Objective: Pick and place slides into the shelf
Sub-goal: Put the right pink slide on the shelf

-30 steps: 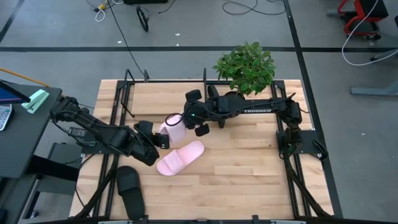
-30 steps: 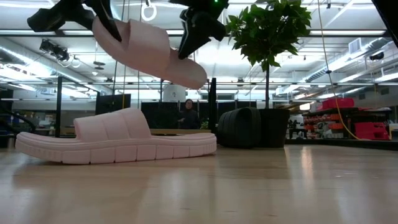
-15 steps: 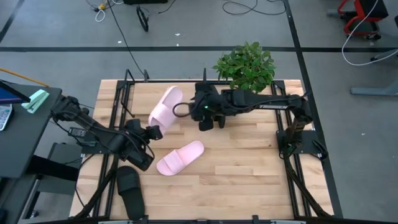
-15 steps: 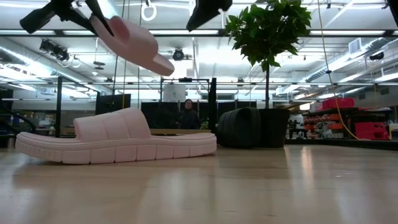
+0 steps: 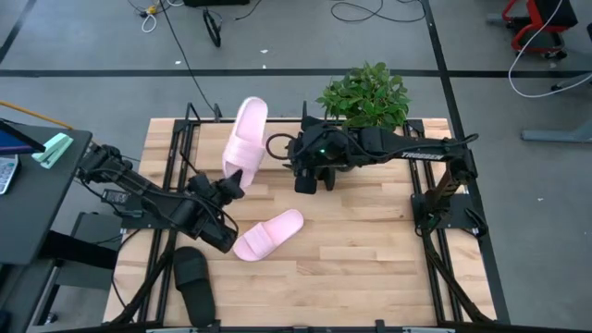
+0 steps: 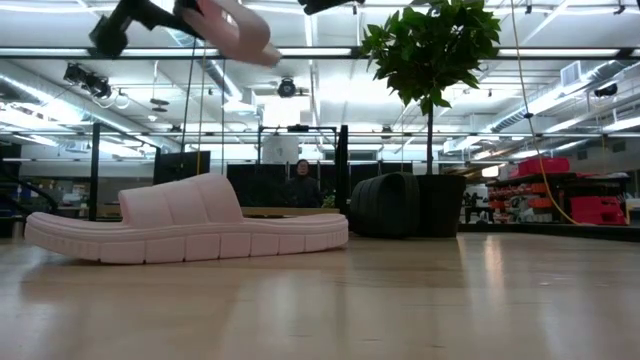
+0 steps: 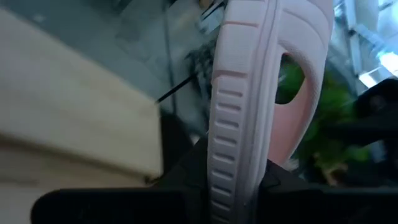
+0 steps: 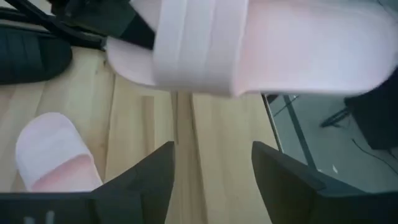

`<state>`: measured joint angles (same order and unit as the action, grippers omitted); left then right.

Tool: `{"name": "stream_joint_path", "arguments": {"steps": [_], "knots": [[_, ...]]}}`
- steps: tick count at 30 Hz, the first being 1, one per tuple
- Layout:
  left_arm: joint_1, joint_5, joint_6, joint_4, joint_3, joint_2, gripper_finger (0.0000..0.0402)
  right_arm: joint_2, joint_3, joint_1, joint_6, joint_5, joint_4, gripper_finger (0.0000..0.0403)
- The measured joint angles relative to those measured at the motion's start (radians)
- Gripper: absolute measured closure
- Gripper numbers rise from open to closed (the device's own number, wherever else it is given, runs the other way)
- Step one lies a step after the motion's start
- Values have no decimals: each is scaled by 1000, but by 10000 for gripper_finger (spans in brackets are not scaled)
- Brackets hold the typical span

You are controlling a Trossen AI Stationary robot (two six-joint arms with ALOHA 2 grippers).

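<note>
My left gripper is shut on a pale pink slide and holds it high over the table's far left part, close to the shelf, a thin black tube frame along the far edge. In the low view this slide is at the top of the picture. My right gripper hangs open just right of it and touches nothing. The second pink slide lies sole down at mid-table. One black slide lies at the near left edge. Another dark slide-like shape rests beside the plant pot. My left gripper holds the pink slide by the end nearer its strap, pinched between the two fingers, one on the underside and one on the footbed side. The slide is lifted clear. It slants up and away from the fingers toward the far edge, its ribbed side edge facing the wrist camera.
A potted plant stands at the far edge, right of the shelf and behind my right arm. Black arm frames run along both table sides. Bare wood lies on the table's right and near parts. A person stands far off in the room.
My left gripper has swung the pink slide up from low beside the right gripper, so that it now slants toward the far edge. My right gripper, which was at the slide a second ago, has risen.
</note>
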<state>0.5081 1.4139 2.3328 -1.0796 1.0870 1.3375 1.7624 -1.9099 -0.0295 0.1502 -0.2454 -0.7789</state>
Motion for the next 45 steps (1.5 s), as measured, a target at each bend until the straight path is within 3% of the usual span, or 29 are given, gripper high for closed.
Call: {"name": "stream_joint_path", "arguments": {"steps": [5,9,13,17,23,31,41,45], "knots": [[0,65,-9,16,0,-31,359,0,2,0,-31,27,40,185],[22,158,-10,24,0,-77,360,0,2,-1,-192,67,156,187],[44,159,-33,10,0,-127,350,1,2,-15,-391,105,296,188],[72,160,-69,3,0,-176,353,1,2,-51,-492,163,404,188],[100,159,-71,-90,0,-250,361,1,2,-120,-560,269,437,188],[102,157,-68,-234,0,-349,358,2,2,-150,-566,332,519,190],[46,158,-69,-368,-1,-456,356,2,2,-149,-559,294,533,190],[24,157,-24,-387,-64,-496,361,2,2,-149,-566,291,533,191]]}}
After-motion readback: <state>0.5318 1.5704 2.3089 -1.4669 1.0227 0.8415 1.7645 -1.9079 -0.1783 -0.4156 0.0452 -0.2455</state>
